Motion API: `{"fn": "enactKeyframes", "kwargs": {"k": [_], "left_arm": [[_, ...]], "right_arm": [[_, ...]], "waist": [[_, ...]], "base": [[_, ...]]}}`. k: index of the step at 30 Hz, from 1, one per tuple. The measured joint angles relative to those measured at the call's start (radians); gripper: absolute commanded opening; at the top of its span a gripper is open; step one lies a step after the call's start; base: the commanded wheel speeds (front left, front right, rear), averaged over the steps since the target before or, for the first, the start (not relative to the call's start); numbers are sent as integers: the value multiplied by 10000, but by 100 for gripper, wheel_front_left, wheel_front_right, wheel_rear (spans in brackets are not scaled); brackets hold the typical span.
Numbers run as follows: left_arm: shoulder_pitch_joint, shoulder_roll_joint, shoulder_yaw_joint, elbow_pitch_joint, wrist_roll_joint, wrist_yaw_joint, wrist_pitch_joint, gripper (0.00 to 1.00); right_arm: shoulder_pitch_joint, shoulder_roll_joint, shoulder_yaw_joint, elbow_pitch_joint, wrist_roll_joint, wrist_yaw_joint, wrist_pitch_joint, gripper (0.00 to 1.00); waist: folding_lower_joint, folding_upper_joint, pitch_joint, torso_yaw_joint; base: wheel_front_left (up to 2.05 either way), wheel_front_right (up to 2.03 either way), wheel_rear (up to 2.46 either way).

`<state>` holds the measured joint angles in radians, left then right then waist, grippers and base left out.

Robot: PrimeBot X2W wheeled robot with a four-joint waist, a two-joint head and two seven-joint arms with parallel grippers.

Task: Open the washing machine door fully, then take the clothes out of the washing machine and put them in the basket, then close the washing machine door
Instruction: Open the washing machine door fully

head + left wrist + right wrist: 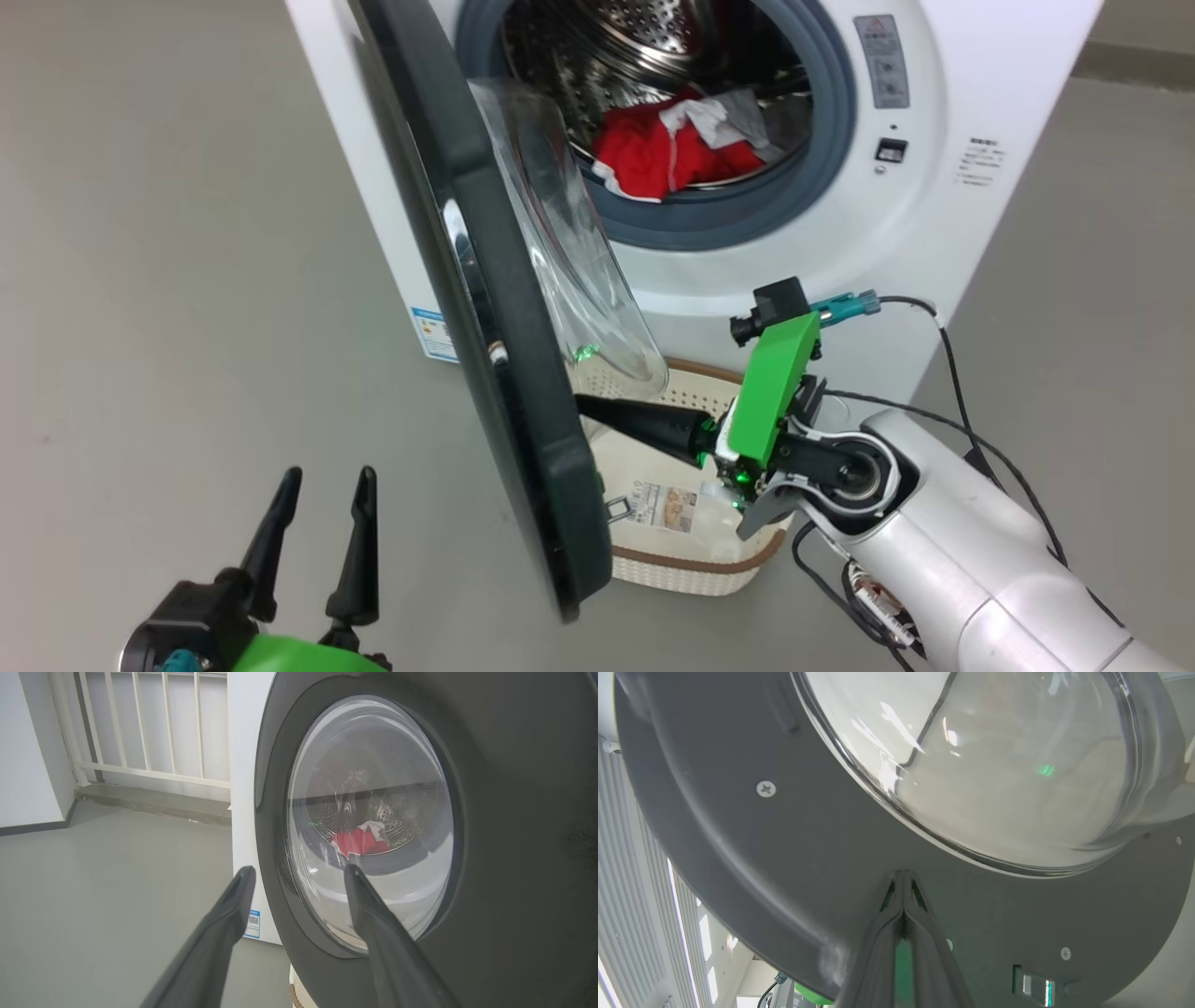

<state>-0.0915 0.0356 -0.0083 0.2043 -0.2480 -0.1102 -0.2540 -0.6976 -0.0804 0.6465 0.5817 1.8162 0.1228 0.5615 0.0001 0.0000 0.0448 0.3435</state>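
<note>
Clenching on nothing, with the right fingers (644,422) pressed flat together and aimed tip-first at the inner face of the door (509,373), just under the bulging glass (569,252). Seems to be touching in the right wrist view, with the fingers (878,961) ending on the dark ring (784,858) below the glass (994,765); cannot tell how firmly. Hanging over the basket (691,560), with the pale forearm (934,541) slanting in from the lower right.

Spread wide and empty on the other side, with the left fingers (359,551) pointing up at the lower left of the head view, apart from the door's outer face. Framing the door's edge in the left wrist view, one finger (219,933) crossing the washer's white side (243,765), the other lying across the glass (369,788).

Leaving the door part-open, edge-on to the head view, swung out from the left of the opening and standing between the two arms.

Lying low in the steel drum (635,37), behind the grey rubber seal (831,121): the clothes (653,154), a red heap with white trim and a white and grey piece on top toward the right. Showing again, small and red, through the glass in the left wrist view.

Sitting on the grey floor (187,233) just before the washer (980,75), below the opening and partly hidden by the door: the cream basket with its brown rim, a sticker (663,504) on its bottom.
</note>
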Motion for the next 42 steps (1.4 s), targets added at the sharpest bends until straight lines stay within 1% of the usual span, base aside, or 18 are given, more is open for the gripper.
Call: {"fn": "enactKeyframes", "kwargs": {"k": [16,23,29,30,31,32,34,35,38,42], "left_arm": [[389,13,46,151,2,10,0,100],[534,35,111,157,4,8,0,100],[534,35,155,169,4,-6,0,100],[534,35,155,182,4,-6,0,100],[534,35,161,196,4,-6,0,100],[535,35,171,201,4,-6,0,100],[536,35,194,203,4,-6,0,100],[540,35,211,201,4,-6,0,100],[569,35,288,173,-4,-6,0,100],[719,35,364,130,-4,-6,0,100]], "right_arm": [[0,-2,1674,-71,794,0,-1162,0],[-30,38,2343,-153,1239,0,-1498,0],[-44,81,2556,-36,1271,0,-1973,0],[-47,96,2596,33,1221,0,-2119,10],[-50,102,2640,90,1097,0,-2276,37],[-57,123,2671,151,947,0,-2468,72],[-60,140,2690,159,635,0,-2742,87],[-60,148,2696,157,445,2,-2890,100],[-65,165,2777,257,-520,2,-3632,100],[-64,82,3212,842,-2153,2,-5009,100]], "waist": [[0,0,-715,1276],[0,0,-849,1439],[-1,0,-900,1398],[-1,0,-912,1386],[0,0,-924,1369],[0,0,-929,1344],[-1,0,-934,1282],[-1,0,-935,1243],[0,0,-938,1098],[0,0,-967,921]], "base": [[0,0,0],[0,0,0],[0,0,0],[0,0,0],[0,0,0],[0,0,0],[0,0,0],[0,0,0],[0,0,0],[0,0,0]]}}
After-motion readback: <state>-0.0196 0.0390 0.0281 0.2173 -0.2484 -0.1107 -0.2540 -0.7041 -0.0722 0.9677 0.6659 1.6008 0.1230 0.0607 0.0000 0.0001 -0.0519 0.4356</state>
